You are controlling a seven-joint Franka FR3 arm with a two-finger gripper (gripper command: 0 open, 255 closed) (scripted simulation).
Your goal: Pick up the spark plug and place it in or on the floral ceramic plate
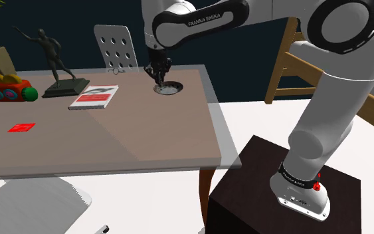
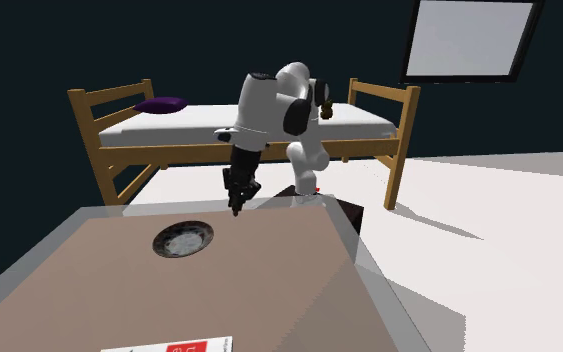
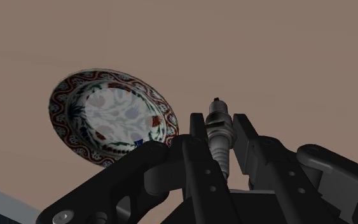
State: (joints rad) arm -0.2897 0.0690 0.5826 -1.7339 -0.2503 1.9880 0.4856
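The all-black two-finger gripper (image 3: 219, 121) is pinching a small metal spark plug (image 3: 218, 130) with a pale ribbed body. The plug stands lengthwise between the two black fingers (image 3: 198, 127), and its thin tip pokes out past their ends. A round ceramic plate (image 3: 63, 108), with a red-and-blue patterned rim and a pale floral centre, lies flat on the brown table top (image 1: 112, 139). In the wrist view the plate sits just beside the gripper, not straight beneath the plug. In the shoulder view the gripper (image 1: 159, 74) hangs close above the plate (image 1: 167, 88), over its rim on the shoulder view's left. In the second exterior view the gripper (image 2: 236, 205) is near the plate (image 2: 182, 239), off to the second exterior view's right of it and above the table (image 2: 249, 290). To the shoulder view's left of the plate lies a white and red book (image 1: 94, 97), and further from the plate stand a dark figure statue (image 1: 56, 60) and a red, green and yellow toy (image 1: 7, 88). A flat red card (image 1: 21, 127) lies well apart from the plate, nearer the camera. Behind the plate stands a white perforated chair back (image 1: 115, 46).
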